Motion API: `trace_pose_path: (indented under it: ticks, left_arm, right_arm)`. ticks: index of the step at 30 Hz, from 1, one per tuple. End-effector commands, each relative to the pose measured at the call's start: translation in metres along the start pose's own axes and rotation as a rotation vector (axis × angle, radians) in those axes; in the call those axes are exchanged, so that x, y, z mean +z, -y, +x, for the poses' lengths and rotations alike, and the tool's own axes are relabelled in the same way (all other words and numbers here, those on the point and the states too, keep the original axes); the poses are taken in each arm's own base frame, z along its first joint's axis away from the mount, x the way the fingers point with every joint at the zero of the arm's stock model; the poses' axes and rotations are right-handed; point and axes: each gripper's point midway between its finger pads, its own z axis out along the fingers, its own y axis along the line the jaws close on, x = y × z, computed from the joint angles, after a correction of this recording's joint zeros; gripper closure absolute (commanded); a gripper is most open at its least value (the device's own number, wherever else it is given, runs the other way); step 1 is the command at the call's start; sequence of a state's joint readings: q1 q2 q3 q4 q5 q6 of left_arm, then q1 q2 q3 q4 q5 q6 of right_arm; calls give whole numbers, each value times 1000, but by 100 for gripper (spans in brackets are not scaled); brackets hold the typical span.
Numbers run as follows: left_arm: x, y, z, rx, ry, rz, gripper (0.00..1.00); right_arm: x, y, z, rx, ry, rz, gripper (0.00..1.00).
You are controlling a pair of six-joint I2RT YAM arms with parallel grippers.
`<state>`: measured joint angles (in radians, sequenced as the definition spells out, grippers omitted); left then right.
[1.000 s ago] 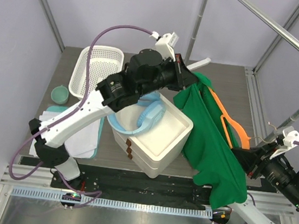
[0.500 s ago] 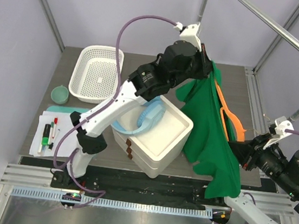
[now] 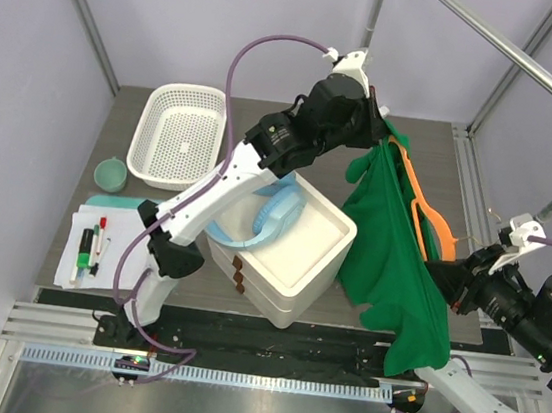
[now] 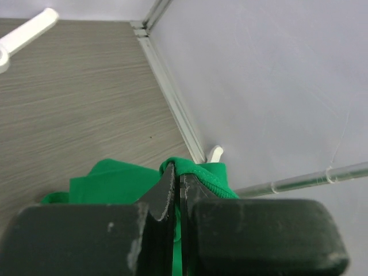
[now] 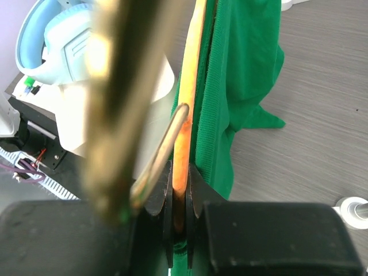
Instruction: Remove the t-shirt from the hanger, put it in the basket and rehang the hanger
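Left gripper [image 4: 177,183] pinches t-shirt [image 3: 390,261] edge up high, guessing to peel cloth off; right gripper [image 5: 179,198] clamps orange hanger [image 3: 425,207] low as anchor. Shirt not off yet.

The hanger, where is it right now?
Top view, right side: the hanger sits against the hanging t-shirt, right of the white box, clamped in the right tool.

This was a robotics lab test cell: a grey wood-grain bench [image 3: 442,151] boxed in by plain pale panels [image 3: 32,56] and metal poles [image 3: 507,51], the left arm [image 3: 207,193] and right arm [image 3: 506,305] mounted on an aluminium rail [image 3: 50,325] (cables trailing).
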<state>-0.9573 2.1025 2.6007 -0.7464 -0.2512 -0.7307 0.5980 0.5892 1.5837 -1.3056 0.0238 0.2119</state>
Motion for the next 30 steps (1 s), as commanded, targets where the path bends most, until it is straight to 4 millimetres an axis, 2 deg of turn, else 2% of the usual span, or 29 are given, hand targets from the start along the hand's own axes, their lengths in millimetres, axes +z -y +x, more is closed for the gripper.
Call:
trace_pose_path:
  ticks: [1,2,3,4,5,7,9,10,12,16,18,21,23,24,25,27,30]
  left_arm:
    - [6,-46,-91,-5,240,-19,100]
    - [6,-26,-80,6,190,99,100]
    - [9,-20,-72,12,179,128,100]
    - [10,-20,-66,21,162,119,100]
    - [5,-23,-78,14,193,67,100]
    - [9,-60,-63,0,155,-114,100]
    - [8,-87,-73,-62,198,-228,100]
    - [8,-100,-65,-83,170,-272,100]
    - [9,-118,-64,-126,178,-341,100]
    - [10,-126,-62,-147,176,-362,100]
    - [8,-126,-62,-139,169,-363,100]
    - [7,-116,-59,-130,141,-306,100]
    - [11,-102,-54,-117,106,-222,100]
    - [7,-94,-57,-115,103,-186,100]
    - [9,-92,-49,-109,77,-167,100]
    - [4,-71,-51,-107,58,-61,100]
    - [1,-54,-43,-86,25,16,100]
  right_arm:
    - [-23,-8,16,-19,11,-81,99]
    - [-20,-5,15,-17,4,-58,99]
    - [-20,-2,12,-15,13,-42,99]
    - [-21,-3,9,-18,25,-44,99]
    - [-27,2,1,-27,61,-18,99]
    - [-36,-2,-9,-43,110,-42,99]
    - [-54,-16,-19,-69,190,-135,99]
    - [-61,-19,-23,-76,224,-148,99]
    - [-72,-18,-25,-90,265,-153,99]
    - [-79,-9,-19,-93,268,-118,99]
    - [-82,-5,-19,-65,284,-100,99]
    - [-86,7,-22,-6,340,-32,99]
    - [-81,14,-22,23,336,5,99]
    - [-79,16,-24,46,342,18,99]
    - [-75,16,-23,57,341,24,99]
    - [-69,16,-32,77,371,26,99]
    - [-48,22,-37,78,357,78,99]
